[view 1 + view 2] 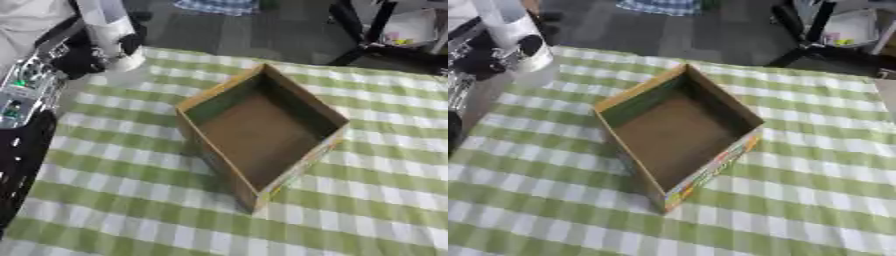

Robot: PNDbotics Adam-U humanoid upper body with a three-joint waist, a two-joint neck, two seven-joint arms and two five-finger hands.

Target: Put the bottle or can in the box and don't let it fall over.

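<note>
Bottle upright within left hand fingers.

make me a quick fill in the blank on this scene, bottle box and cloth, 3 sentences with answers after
1. The left hand has its fingers curled round a white ____ near the table's far left corner.
2. The cardboard box sits open and holds ____ inside.
3. The tablecloth is checked in white and ____.

Missing words: bottle; nothing; green
</note>
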